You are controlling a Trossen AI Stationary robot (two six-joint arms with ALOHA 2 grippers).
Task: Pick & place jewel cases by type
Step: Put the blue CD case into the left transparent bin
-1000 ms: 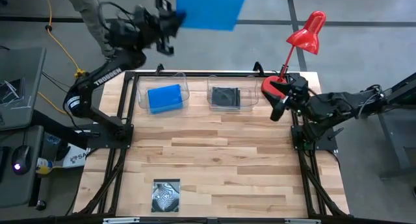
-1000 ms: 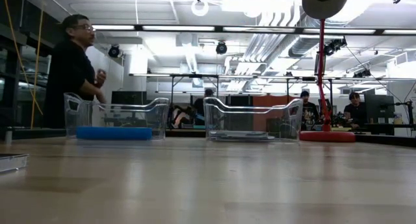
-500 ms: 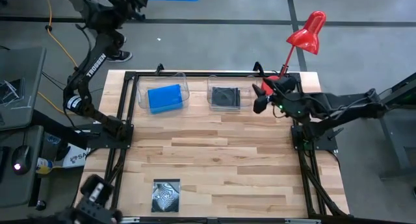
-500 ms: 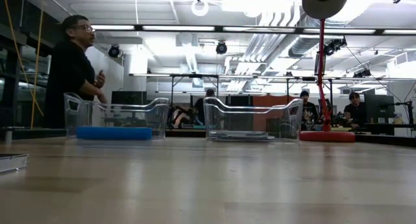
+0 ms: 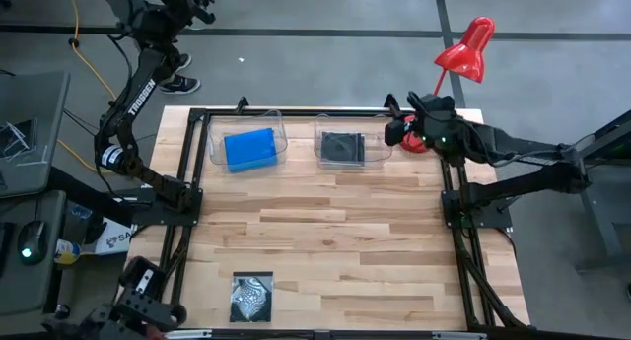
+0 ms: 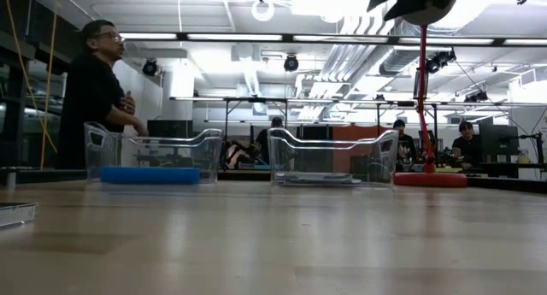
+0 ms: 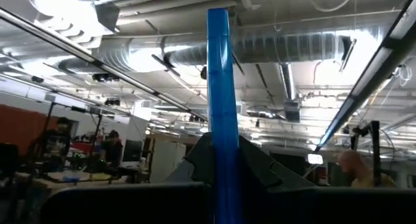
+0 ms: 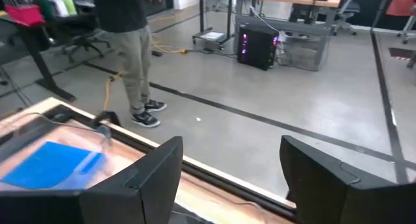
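Left arm is stretched way up and back, past the bench's far-left corner, and the left gripper [image 7: 224,178] is clamped on a blue jewel case [image 7: 222,107], seen edge-on in the left wrist view, standing upright between the dark fingers [image 7: 260,165] against the ceiling ducts. From overhead only a sliver of that blue case shows at the very top edge of the frame. Over on the other side, the right arm reaches in along the far-right corner of the bench [image 5: 335,241], elbow folded outside the frame rail, and the right gripper [image 5: 396,133] hovers with its fingers spread wide and nothing between them, just beside the red desk lamp's [image 5: 463,44] base. On the bench, two clear tubs sit along the far edge: the left tub [image 5: 278,123] holds a second blue jewel case [image 5: 248,149] lying flat, and the right tub [image 5: 320,128] holds a black jewel case [image 5: 342,147]. Down at the near edge, toward the left, a swirl-covered jewel case [image 5: 251,297] lies flat on the wood, well apart from everything. A person [image 6: 96,94] stands beyond the bench's left side.
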